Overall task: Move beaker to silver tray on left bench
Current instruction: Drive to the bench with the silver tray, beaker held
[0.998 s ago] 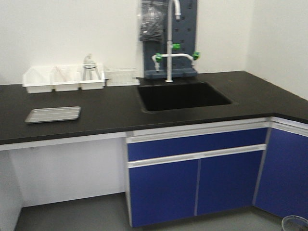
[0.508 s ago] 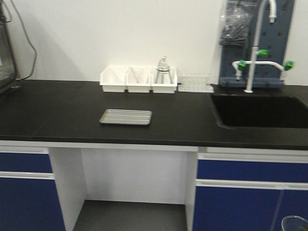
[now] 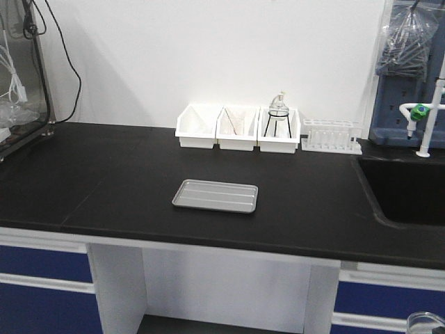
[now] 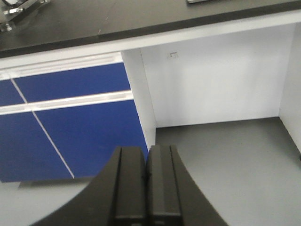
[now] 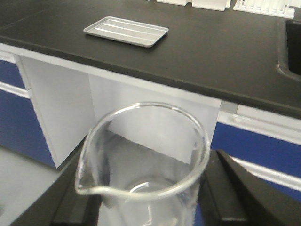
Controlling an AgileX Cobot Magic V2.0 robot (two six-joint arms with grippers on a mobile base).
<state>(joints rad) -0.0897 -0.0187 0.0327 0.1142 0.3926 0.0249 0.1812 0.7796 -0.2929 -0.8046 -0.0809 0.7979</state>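
My right gripper [image 5: 143, 197] is shut on the small clear glass beaker [image 5: 141, 155], upright between the black fingers, spout toward the lower left. Its rim also shows at the bottom right of the front view [image 3: 425, 321]. The silver tray [image 3: 215, 195] lies empty on the black-topped left bench [image 3: 104, 188]; in the right wrist view the tray [image 5: 126, 31] is ahead and higher than the beaker, which is held in front of and below the bench edge. My left gripper [image 4: 146, 160] is shut and empty, pointing forward and slightly down toward the bench front and its open knee space.
Three white bins [image 3: 238, 128] stand against the wall, the right one holding a flask on a stand [image 3: 278, 115]. A test tube rack [image 3: 331, 136] is beside them. The recessed sink [image 3: 407, 188] and tap [image 3: 423, 118] are at the right. Equipment with cables [image 3: 21, 90] stands at the left.
The front view has swung left along the bench: the tray and bins moved right and toward centre, the sink slid to the right edge, and equipment at the left came into view.
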